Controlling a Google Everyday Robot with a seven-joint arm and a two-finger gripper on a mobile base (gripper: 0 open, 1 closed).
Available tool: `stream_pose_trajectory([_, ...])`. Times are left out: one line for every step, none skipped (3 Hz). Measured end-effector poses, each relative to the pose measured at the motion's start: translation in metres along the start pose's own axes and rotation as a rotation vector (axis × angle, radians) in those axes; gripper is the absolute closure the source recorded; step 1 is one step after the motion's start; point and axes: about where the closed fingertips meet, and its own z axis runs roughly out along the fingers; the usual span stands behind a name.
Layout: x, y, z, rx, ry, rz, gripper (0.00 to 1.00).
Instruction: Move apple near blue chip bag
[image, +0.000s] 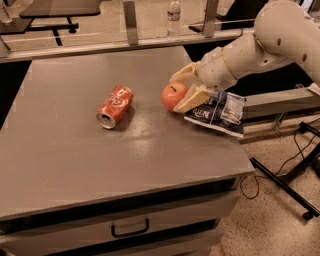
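Camera view: a grey bench (125, 150) fills most of the frame, seen from above and in front, with a drawer (131, 229) showing in its front face at the bottom. The cream-coloured arm (250, 50) reaches in from the upper right corner and slants down toward the middle right of the bench top. At its end the claw (176, 93) is opening around the apple (170, 96). One pale finger lies over the apple's upper right side and the other is near its lower right side, so the fruit sits between them. The apple is red-orange, with its dark stem pointing up. It is just right of the frame's centre, and whether it rests on the bench or hangs just above it cannot be told.

The blue chip bag (217, 112) lies flat just right of the apple, at the bench's right edge, partly under the claw's lower finger and overhanging the edge a little. A red soda can (115, 106) lies on its side left of the apple, well apart from it, its open end facing the lower left. A clear water bottle (173, 11) stands beyond the bench at the top centre.
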Motion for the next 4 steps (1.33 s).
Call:
stream_pose_trajectory([0.001, 0.001, -0.006, 0.01, -0.01, 0.018, 0.2])
stream_pose_trajectory([-0.009, 0.0, -0.012, 0.023, -0.035, 0.014, 0.0])
stream_pose_trajectory([-0.028, -0.002, -0.026, 0.037, -0.046, -0.013, 0.0])
stream_pose_trajectory([-0.035, 0.001, -0.042, 0.057, -0.04, -0.016, 0.0])
